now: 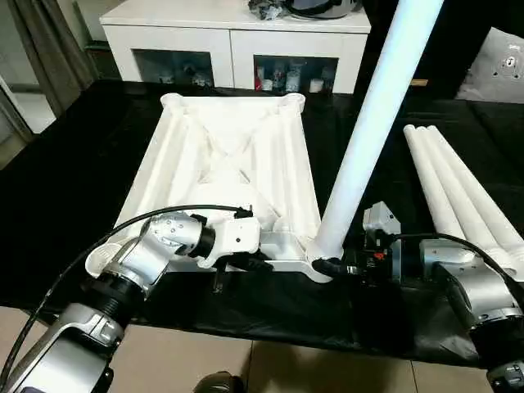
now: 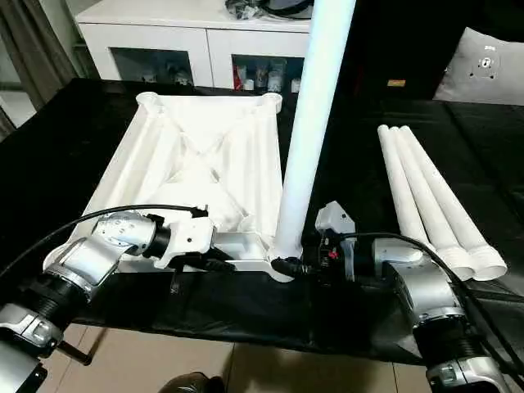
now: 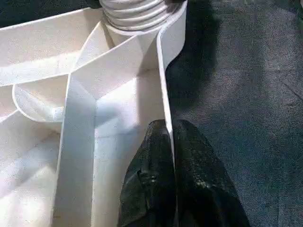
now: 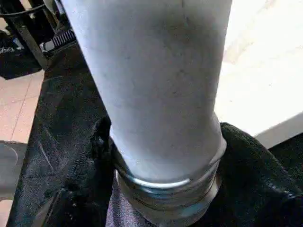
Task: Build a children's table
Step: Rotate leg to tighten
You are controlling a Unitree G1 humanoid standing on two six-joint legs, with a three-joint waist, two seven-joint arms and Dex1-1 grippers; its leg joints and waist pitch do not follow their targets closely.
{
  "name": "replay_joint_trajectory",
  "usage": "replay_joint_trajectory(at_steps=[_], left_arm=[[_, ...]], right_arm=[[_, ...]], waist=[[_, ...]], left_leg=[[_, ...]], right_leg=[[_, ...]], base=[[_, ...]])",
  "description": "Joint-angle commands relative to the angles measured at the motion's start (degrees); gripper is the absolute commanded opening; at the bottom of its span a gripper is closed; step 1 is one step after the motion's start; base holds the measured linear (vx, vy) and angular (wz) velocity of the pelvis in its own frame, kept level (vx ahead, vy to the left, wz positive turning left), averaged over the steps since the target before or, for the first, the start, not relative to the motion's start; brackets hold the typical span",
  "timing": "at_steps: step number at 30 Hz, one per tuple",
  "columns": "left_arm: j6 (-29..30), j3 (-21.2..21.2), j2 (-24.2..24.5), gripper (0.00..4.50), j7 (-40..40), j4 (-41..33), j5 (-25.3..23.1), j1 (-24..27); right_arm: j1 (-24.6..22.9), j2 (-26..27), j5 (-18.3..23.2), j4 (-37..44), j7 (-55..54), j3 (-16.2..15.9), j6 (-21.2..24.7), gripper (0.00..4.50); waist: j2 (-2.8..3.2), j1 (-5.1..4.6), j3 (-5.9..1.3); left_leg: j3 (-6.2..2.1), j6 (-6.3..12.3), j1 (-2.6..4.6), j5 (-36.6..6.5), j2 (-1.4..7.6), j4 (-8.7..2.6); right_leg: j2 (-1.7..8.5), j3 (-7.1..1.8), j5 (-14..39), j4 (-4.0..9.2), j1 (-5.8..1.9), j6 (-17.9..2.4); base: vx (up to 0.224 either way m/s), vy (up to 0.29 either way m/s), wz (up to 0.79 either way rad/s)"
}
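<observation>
- Black cloth covers the large work table (image 1: 65, 188), matte and faintly woven; beyond its far edge stands a white cabinet (image 1: 233, 37) with glass-fronted compartments, and tan floor tiles show below the near edge.
- Upside down on the cloth lies the children's table top (image 1: 237, 155), smooth white plastic with raised ribs crossing in an X and rounded sockets at its corners.
- From the top's near corner socket on the robot's right rises one white tubular leg (image 1: 372, 123), leaning slightly, its threaded end (image 4: 165, 189) seated at the socket.
- The right gripper (image 1: 332, 267) reaches in from the right of that socket, its black fingers (image 4: 251, 161) curving around either side of the leg's base; they are spread to the leg's width and are closed on it.
- The left gripper (image 3: 171, 156) sits at the top's near edge, left of the standing leg; its two textured black fingers are pinched tight on the thin upright rim wall of the top, one on each side.
- Well to the right of the top, three more legs (image 1: 454, 184) lie side by side on the cloth, touching one another, flared ends (image 2: 483, 264) toward the robot.
- Silver jointed forearms with black cables lead to both grippers.
</observation>
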State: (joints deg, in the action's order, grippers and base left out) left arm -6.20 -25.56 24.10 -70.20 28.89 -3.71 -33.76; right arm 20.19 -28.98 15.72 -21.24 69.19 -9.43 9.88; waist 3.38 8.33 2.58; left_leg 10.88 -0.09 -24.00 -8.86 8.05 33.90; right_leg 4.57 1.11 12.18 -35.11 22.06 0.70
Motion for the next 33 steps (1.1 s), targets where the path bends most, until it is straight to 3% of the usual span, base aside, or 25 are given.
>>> replay_joint_trajectory(at_steps=[1, 5, 8, 9, 11, 12, 13, 14, 15, 17, 19, 21, 22, 23, 24, 25, 26, 27, 28, 29, 30, 31, 33], left_arm=[[-0.2, -1.3, -0.2, 0.0, -2.6, -0.9, -0.1, 0.0], [3.2, -0.4, -1.1, 0.0, -1.9, -3.3, 1.4, 1.3], [7.9, 0.6, -2.6, 0.0, 1.0, -5.6, 2.1, 2.4], [9.5, 1.0, -3.2, 0.0, 2.2, -6.1, 2.2, 2.6], [15.3, 2.4, -6.0, 0.0, 7.0, -7.7, 2.7, 3.1], [20.0, 3.4, -8.6, 0.0, 11.4, -8.6, 2.5, 3.2], [20.4, 3.5, -8.8, 0.0, 11.8, -8.7, 2.5, 3.2], [22.1, 3.9, -9.7, 0.0, 13.4, -8.9, 2.2, 3.1], [23.8, 4.4, -11.1, 0.0, 15.9, -8.9, 1.8, 2.9], [28.3, 5.9, -15.6, 0.0, 23.2, -9.1, 0.3, 2.1], [30.0, 6.3, -17.2, 0.0, 25.6, -9.4, -0.1, 1.8], [32.0, 5.6, -18.9, 0.0, 27.8, -10.9, -1.2, 1.9], [32.0, 5.3, -18.8, 0.0, 27.8, -11.1, -1.6, 2.0], [32.2, 4.9, -18.7, 0.0, 28.1, -11.4, -2.4, 2.0], [32.0, 4.9, -18.3, 0.0, 28.2, -11.3, -2.8, 1.9], [31.8, 4.8, -17.8, 0.0, 28.4, -11.3, -3.2, 1.8], [31.6, 4.7, -17.5, 0.0, 28.4, -11.2, -3.4, 1.8], [31.1, 4.5, -17.0, 0.0, 28.4, -11.1, -3.8, 1.7], [30.5, 4.4, -16.4, 0.0, 28.3, -10.7, -4.2, 1.7], [29.4, 4.4, -15.2, 0.0, 28.0, -9.9, -4.6, 1.5], [29.3, 4.5, -14.9, 0.0, 28.0, -9.7, -4.7, 1.4], [29.3, 4.5, -14.9, 0.0, 28.0, -9.7, -4.7, 1.4], [27.4, 5.2, -13.8, 0.0, 27.5, -8.4, -4.4, 1.1]], right_arm=[[0.1, 0.6, 0.4, -0.4, 1.3, -0.5, 0.7, 2.8], [-0.5, 1.5, -0.1, -1.0, 0.4, -1.1, 1.3, 2.79], [-0.2, 3.9, -2.9, -5.3, -4.1, -1.9, 0.0, 2.79], [0.0, 4.7, -4.0, -6.9, -5.9, -2.1, -0.5, 2.79], [0.8, 9.5, -5.6, -12.1, -16.1, -0.4, -1.4, 2.79], [1.7, 14.1, -5.5, -16.1, -24.9, 2.0, -1.9, 2.79], [1.7, 14.5, -5.5, -16.4, -25.7, 2.2, -1.8, 2.79], [2.0, 16.0, -5.3, -17.5, -28.4, 3.1, -1.6, 2.77], [2.0, 17.5, -5.5, -18.7, -31.2, 3.5, -2.1, 2.77], [2.4, 19.9, -6.1, -21.2, -37.4, 4.8, -2.6, 2.77], [2.7, 20.5, -6.2, -22.0, -39.3, 5.4, -2.4, 2.77], [3.9, 21.3, -6.4, -23.4, -40.8, 6.5, -2.3, 2.77], [4.1, 21.3, -6.4, -23.4, -40.8, 6.7, -2.3, 2.77], [4.3, 21.6, -6.4, -23.7, -41.1, 7.1, -2.5, 3.33], [4.4, 21.6, -6.4, -22.8, -40.7, 7.2, -2.2, 3.47], [4.3, 21.5, -6.4, -22.1, -40.5, 7.0, -2.1, 3.47], [4.2, 21.4, -6.4, -21.8, -40.4, 6.9, -2.0, 3.53], [4.0, 21.2, -6.5, -21.1, -40.2, 6.7, -1.9, 3.75], [3.7, 20.9, -6.5, -20.1, -39.7, 6.5, -2.1, 3.75], [2.9, 20.1, -6.5, -17.7, -38.5, 6.2, -2.5, 3.86], [2.6, 19.8, -6.5, -16.7, -38.1, 6.2, -2.8, 3.94], [2.6, 19.8, -6.5, -16.7, -38.1, 6.2, -2.8, 4.06], [0.7, 17.2, -4.8, -10.7, -34.1, 6.6, -3.7, 4.19]], waist=[[-0.27, -0.08, -4.05], [-0.24, -0.21, -3.99], [-0.29, -0.52, -3.83], [-0.38, -0.67, -3.4], [-0.27, -1.81, -2.49], [-0.28, -2.19, -2.26], [-0.29, -3.4, -2.02], [-0.56, -4.32, -2.05], [-0.39, -4.58, -2.0], [0.18, -5.37, -1.8], [0.12, -5.72, -1.67], [0.52, -6.05, -1.65], [0.91, -6.26, -1.67], [1.17, -6.26, -1.69], [1.18, -6.08, -1.72], [1.22, -5.71, -1.86], [0.12, -5.52, -2.24], [-0.5, -5.52, -2.05], [-1.12, -5.18, -1.63], [-0.82, -4.96, -1.39], [-0.08, -4.44, -1.55], [0.58, -4.86, -1.72], [0.76, -5.0, -2.07]], left_leg=[[-2.14, 2.88, 2.64, -15.6, 5.39, -4.16], [-2.13, 2.91, 2.61, -15.8, 5.41, -4.2], [-2.12, 2.55, 2.53, -16.7, 5.38, -4.31], [-2.19, 1.86, 2.63, -19.2, 5.24, -4.55], [-2.64, -2.45, 3.33, -28.4, 5.09, -5.08], [-2.93, -3.63, 3.79, -31.0, 5.01, -5.07], [-3.65, -5.53, 4.02, -34.9, 4.86, -5.28], [-4.15, -6.32, 3.7, -37.5, 4.68, -5.88], [-4.33, -6.47, 3.69, -38.9, 4.65, -6.05], [-4.32, -7.5, 4.88, -44.7, 4.62, -6.12], [-4.46, -7.22, 5.64, -46.1, 4.39, -5.85], [-4.74, -7.41, 5.46, -48.4, 4.53, -6.48], [-4.97, -8.07, 4.92, -51.0, 4.77, -7.59], [-4.64, -8.54, 4.12, -53.5, 5.09, -9.06], [-4.18, -8.65, 3.85, -54.2, 5.16, -9.8], [-3.03, -8.74, 3.96, -54.1, 5.08, -10.68], [-2.6, -7.81, 5.4, -49.3, 4.22, -8.65], [-2.52, -6.6, 6.95, -45.9, 3.46, -6.29], [-3.45, -2.59, 6.67, -36.0, 2.99, -3.35], [-4.06, -1.08, 4.03, -29.3, 3.68, -4.38], [-4.2, -1.55, 3.59, -29.2, 4.21, -5.45], [-4.58, -3.73, 3.98, -34.9, 5.02, -6.47], [-4.7, -6.53, 4.4, -42.3, 5.56, -7.69]], right_leg=[[4.51, -1.31, 1.8, 3.13, -1.28, -16.2], [4.51, -1.29, 1.9, 3.12, -1.28, -16.4], [4.67, -1.34, 3.5, 3.28, -1.21, -16.6], [4.57, -1.38, 7.9, 3.82, -1.11, -15.9], [5.15, -1.7, 22.2, 4.75, -0.5, -13.9], [5.34, -1.74, 26.4, 5.27, -0.09, -13.0], [5.37, -1.47, 31.8, 5.67, 0.04, -11.1], [4.94, -0.8, 34.0, 5.91, -0.43, -8.6], [4.77, -0.36, 34.4, 5.97, -0.56, -7.7], [4.71, 0.26, 34.6, 6.9, 0.4, -6.4], [4.7, 0.96, 36.1, 7.7, 0.41, -5.5], [4.33, 1.66, 35.3, 7.78, -0.08, -4.6], [3.73, 2.39, 32.2, 7.21, -0.8, -4.5], [3.04, 2.74, 28.3, 5.84, -1.59, -4.9], [2.69, 2.78, 26.6, 5.19, -1.8, -5.3], [2.33, 2.61, 24.0, 4.14, -1.62, -6.4], [3.79, 1.43, 27.3, 6.15, -0.26, -6.5], [5.09, 1.24, 32.6, 8.68, 1.4, -5.9], [7.92, 0.93, 40.2, 10.82, 0.99, -4.5], [8.03, 1.55, 42.6, 10.33, -1.52, -3.1], [7.18, 1.84, 40.6, 9.62, -1.98, -2.9], [5.71, 2.52, 34.3, 8.77, -1.52, -3.4], [4.71, 2.65, 24.4, 7.35, -1.62, -5.1]], base=[[0.0, 0.0, 0.0], [0.0, 0.0, 0.0], [0.0, 0.0, 0.0], [0.0, 0.0, 0.0], [-0.026, 0.002, -0.03], [-0.052, 0.003, -0.07], [-0.072, 0.01, -0.13], [-0.056, 0.032, -0.24], [-0.056, 0.032, -0.24], [-0.02, 0.02, -0.1], [0.0, 0.0, 0.0], [0.0, 0.0, 0.0], [0.0, 0.0, 0.0], [0.0, 0.0, 0.0], [0.0, 0.0, 0.0], [0.0, 0.0, 0.0], [0.0, 0.0, 0.0], [0.0, 0.0, 0.0], [0.0, 0.0, 0.0], [0.04, 0.0, -0.22], [0.04, 0.0, -0.22], [0.049, 0.011, -0.18], [0.0, 0.0, 0.0]])
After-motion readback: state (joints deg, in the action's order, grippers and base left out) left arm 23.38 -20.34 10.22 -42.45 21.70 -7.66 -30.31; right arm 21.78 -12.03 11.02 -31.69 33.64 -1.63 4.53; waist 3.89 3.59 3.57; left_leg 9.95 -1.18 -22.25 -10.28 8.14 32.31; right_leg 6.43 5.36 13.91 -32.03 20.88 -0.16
